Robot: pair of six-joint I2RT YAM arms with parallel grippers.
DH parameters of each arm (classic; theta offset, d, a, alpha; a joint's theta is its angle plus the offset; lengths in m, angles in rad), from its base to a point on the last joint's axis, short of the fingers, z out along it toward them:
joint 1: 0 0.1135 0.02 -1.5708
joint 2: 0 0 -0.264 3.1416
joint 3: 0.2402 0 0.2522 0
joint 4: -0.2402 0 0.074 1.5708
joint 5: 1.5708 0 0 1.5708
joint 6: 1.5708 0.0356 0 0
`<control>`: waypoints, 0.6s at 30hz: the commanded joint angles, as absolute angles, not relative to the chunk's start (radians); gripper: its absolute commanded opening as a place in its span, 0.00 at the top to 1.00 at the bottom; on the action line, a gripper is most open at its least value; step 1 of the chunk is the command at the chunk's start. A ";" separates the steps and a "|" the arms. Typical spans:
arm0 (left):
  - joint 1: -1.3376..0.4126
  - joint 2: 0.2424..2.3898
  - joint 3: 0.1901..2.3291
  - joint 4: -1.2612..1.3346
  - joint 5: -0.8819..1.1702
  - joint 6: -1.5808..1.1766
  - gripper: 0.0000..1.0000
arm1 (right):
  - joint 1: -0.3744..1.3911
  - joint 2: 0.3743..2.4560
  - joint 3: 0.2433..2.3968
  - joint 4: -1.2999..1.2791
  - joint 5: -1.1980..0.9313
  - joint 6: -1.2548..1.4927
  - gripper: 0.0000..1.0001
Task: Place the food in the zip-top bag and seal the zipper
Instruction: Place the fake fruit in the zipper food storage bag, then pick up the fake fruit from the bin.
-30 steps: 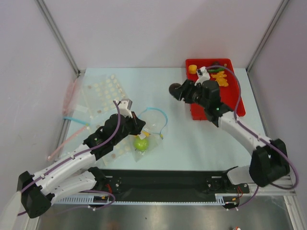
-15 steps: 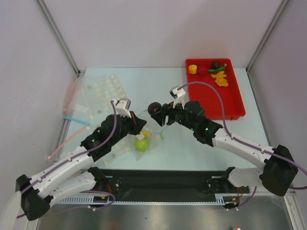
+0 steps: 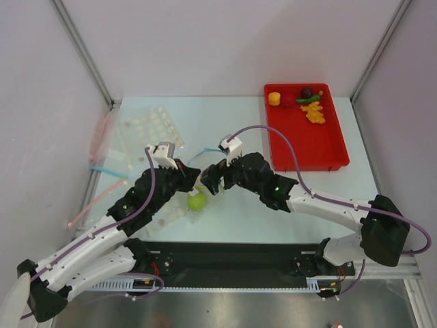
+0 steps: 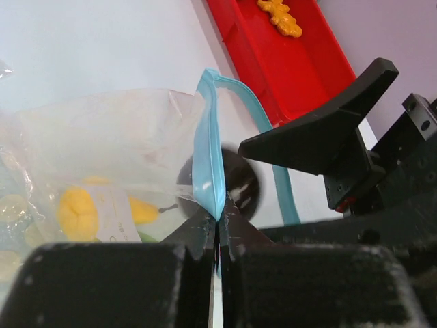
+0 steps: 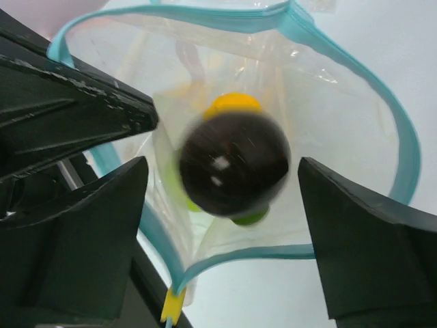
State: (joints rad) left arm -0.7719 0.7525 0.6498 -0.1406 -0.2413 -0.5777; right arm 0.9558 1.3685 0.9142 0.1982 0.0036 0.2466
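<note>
dark purple ball [image 5: 233, 164], within spread right hand [image 5: 222, 167]

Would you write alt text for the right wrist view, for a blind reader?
A blurred dark purple ball sits between the right gripper's open fingers, touching neither, over the open zip-top bag rimmed by its light-blue zipper. The left gripper pinches that rim at left.

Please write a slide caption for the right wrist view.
A dark purple ball loose in the open right pincer, at the mouth of the zip-top bag; left pincer pinches the zipper.
</note>
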 commanded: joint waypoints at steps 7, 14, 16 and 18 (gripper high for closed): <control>-0.767 0.736 0.644 -0.104 -0.271 -0.589 1.00 | 0.988 1.302 0.942 0.218 0.158 0.181 0.01; -0.767 0.744 0.649 -0.110 -0.272 -0.583 1.00 | 0.909 1.204 0.899 0.207 0.290 0.210 0.19; -0.767 0.741 0.647 -0.106 -0.270 -0.580 1.00 | 0.861 1.175 0.893 0.184 0.285 0.241 0.23; -0.767 0.739 0.643 -0.103 -0.264 -0.583 1.00 | 0.768 1.155 0.885 0.166 0.262 0.261 0.25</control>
